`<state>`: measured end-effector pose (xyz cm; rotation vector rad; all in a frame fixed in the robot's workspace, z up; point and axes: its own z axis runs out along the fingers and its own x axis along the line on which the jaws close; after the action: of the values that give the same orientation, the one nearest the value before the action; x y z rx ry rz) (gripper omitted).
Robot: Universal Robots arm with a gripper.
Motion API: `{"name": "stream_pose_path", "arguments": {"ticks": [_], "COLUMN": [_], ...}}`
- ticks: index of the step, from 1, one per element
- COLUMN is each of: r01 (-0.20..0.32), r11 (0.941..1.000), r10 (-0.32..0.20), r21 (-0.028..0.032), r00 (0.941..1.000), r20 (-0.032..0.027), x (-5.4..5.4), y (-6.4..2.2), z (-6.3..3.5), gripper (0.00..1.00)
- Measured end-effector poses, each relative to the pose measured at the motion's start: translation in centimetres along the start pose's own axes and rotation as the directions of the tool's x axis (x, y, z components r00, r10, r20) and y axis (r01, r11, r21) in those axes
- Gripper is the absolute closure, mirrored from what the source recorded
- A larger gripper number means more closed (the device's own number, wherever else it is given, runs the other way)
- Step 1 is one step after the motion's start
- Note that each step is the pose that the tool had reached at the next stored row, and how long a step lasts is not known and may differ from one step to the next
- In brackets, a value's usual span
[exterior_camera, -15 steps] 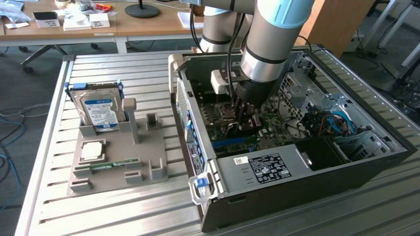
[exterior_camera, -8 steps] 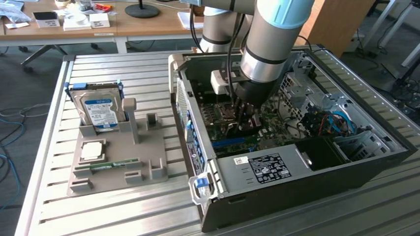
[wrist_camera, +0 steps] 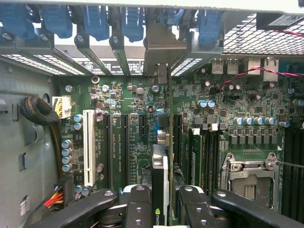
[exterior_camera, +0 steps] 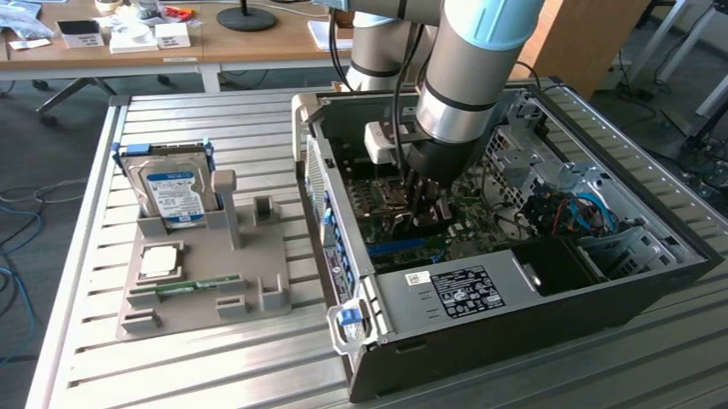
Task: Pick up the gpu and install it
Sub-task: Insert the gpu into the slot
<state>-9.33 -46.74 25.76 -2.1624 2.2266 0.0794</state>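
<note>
The gpu (wrist_camera: pixel 160 167) stands edge-on between my fingers: a green board with a black cooler on one face. Its silver end bracket (wrist_camera: pixel 160 52) reaches up to the rear slot openings of the case. My gripper (wrist_camera: pixel 164 209) is shut on the card's near end, one black finger (wrist_camera: pixel 137 204) on each side. The card sits in line with a black expansion slot on the motherboard (wrist_camera: pixel 128 99); I cannot tell whether it is fully seated. In the exterior view my gripper (exterior_camera: pixel 418 192) reaches down into the open computer case (exterior_camera: pixel 637 281), over the motherboard.
A white slot (wrist_camera: pixel 89 142) and the CPU socket (wrist_camera: pixel 249 178) flank the card, with blue latches (wrist_camera: pixel 95 21) along the rear. The power supply (exterior_camera: pixel 461 290) fills the case's near end. On the exterior view's left, a grey holder (exterior_camera: pixel 193 298) carries a hard drive (exterior_camera: pixel 173 187) and RAM stick (exterior_camera: pixel 187 287).
</note>
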Motion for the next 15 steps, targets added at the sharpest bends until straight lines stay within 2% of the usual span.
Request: {"name": "stream_pose_path", "arguments": {"ticks": [15], "r01": [0.000], "r11": [1.0000], "r10": [0.000], "r21": [0.0023], "r00": [1.0000], "r20": [0.0002], "x": [0.02], "y": [0.11], "z": [0.24], "gripper": [0.73]}}
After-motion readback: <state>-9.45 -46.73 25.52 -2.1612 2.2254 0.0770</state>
